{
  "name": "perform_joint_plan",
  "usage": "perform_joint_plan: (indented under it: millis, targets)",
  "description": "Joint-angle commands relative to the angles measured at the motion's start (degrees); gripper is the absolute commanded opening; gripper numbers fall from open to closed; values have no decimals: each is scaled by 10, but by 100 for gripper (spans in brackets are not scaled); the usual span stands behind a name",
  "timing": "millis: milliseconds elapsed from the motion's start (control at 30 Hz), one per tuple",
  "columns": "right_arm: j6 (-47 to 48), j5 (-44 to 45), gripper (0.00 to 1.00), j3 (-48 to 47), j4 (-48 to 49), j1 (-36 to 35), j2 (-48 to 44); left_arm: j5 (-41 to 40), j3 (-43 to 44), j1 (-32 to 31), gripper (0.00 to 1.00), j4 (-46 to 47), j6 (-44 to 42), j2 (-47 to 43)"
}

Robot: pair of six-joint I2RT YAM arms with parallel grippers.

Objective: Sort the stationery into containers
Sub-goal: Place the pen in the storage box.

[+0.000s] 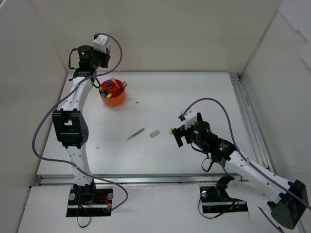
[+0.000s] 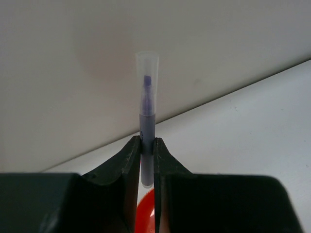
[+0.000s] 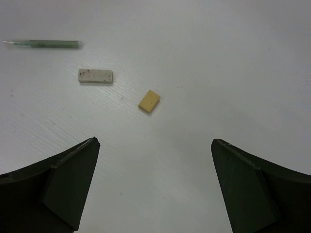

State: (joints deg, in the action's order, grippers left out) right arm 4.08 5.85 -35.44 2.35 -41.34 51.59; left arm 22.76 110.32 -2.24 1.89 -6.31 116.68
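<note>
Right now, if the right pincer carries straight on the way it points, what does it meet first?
Most likely the small yellow eraser, just ahead of the open right pincer, near its centre line. The grey eraser and pen lie farther left. Depth is unclear; it might touch bare table first.

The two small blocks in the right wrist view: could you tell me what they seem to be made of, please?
The pale grey block looks like matte rubber, dull and speckled with dark smudges. The yellowish block also looks matte and rubbery, though foam is possible.
</note>
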Motion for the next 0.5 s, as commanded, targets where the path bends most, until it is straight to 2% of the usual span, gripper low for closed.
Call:
perform_joint_plan:
  millis: [0,167,467]
  targets:
    - [12,23,98,-35,33,-1,16,112,104,-2,0,-36,-28,32]
    - [16,23,98,-44,38,0,31,98,74,-2,0,33,-8,59]
    - [30,23,98,-56,57,2,71,105,83,-2,0,45,15,118]
